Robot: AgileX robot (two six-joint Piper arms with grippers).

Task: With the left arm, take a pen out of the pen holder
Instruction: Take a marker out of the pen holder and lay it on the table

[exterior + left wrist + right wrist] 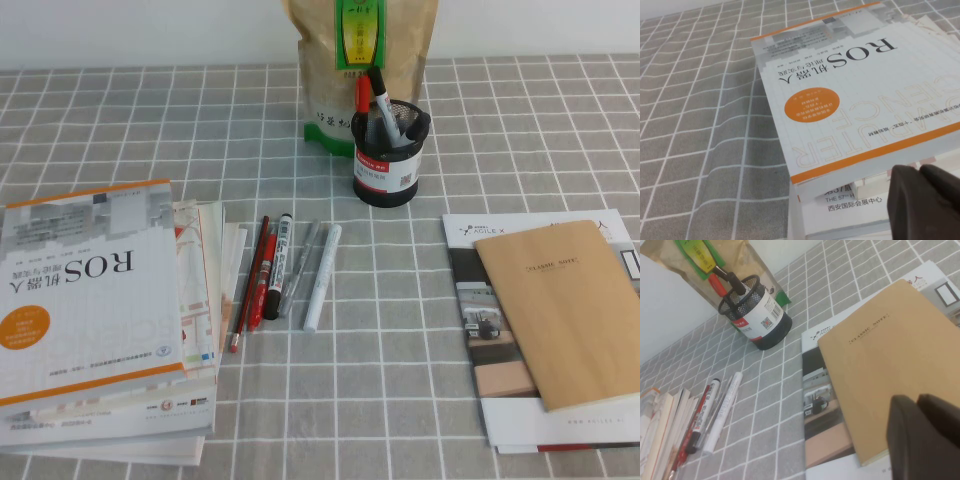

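Left gripper (pixel 919 172): showing only at a corner of the left wrist view, close to the lens.
Left colour: appearing dark brown to black, matte, with no markings showing.
Left shape: two blunt, rounded fingers (pixel 902 200) lying side by side, a thin seam running between them.
Right gripper (pixel 916 402): showing at a corner of the right wrist view.
Right look: appearing as the same dark, matte, rounded fingers (pixel 902 435), sitting together.

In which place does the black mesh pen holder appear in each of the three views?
High view: pen holder stands top centre, before the paper bag; no gripper shows.
Left wrist view: not in it; left gripper, shut, hangs over the ROS book.
Right wrist view: before the same bag, beyond the brown notebook under the shut right gripper.
Shared landmark: grey checked cloth.
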